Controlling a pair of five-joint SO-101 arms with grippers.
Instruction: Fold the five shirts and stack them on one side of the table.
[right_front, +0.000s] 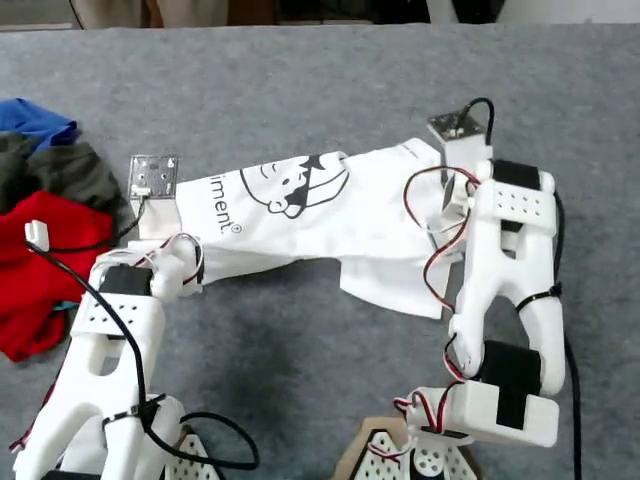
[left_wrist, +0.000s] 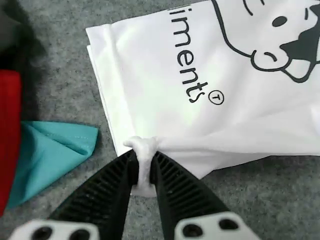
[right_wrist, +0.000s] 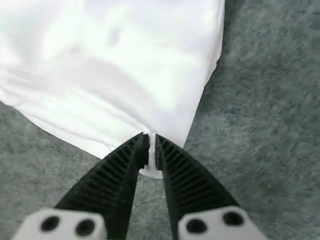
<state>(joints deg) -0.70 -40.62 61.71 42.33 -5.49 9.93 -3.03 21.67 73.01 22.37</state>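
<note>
Across the middle of the grey tabletop (right_front: 300, 80), the white shirt (right_front: 330, 215) lies stretched crosswise between the two arms, with its cartoon print and lettering facing up. Its far edge runs fairly straight. Its near edge is uneven, pulled taut on the left side and dropping into a loose flap toward the right arm (right_front: 510, 260).

The left gripper (left_wrist: 142, 155) is at the shirt's near left corner. Its black ribbed fingers (left_wrist: 110, 185) are pressed together on a small bunched tuft of white cloth. In the left wrist view the shirt's (left_wrist: 200, 60) left end shows two layered edges, one just inside the other.

The right gripper (right_wrist: 150, 142) is at the opposite end, its fingers (right_wrist: 115, 180) closed tight on the thin hem beside a corner of the shirt (right_wrist: 110, 65). Grey tabletop (right_wrist: 270, 100) shows on both sides of that corner.

On the left side of the tabletop a heap of other shirts sits well apart from the right arm: a blue shirt (right_front: 35, 118) farthest back, a dark shirt (right_front: 60, 170) next to it, and a red shirt (right_front: 40, 270) nearest the left arm (right_front: 110, 320). A teal shirt (left_wrist: 50, 155) pokes out beside the red one, its tip near the white shirt's left edge with a strip of grey between them.

A broad band of tabletop runs behind the white shirt to the table's far edge. A smaller patch lies on the near side between the two arms.
</note>
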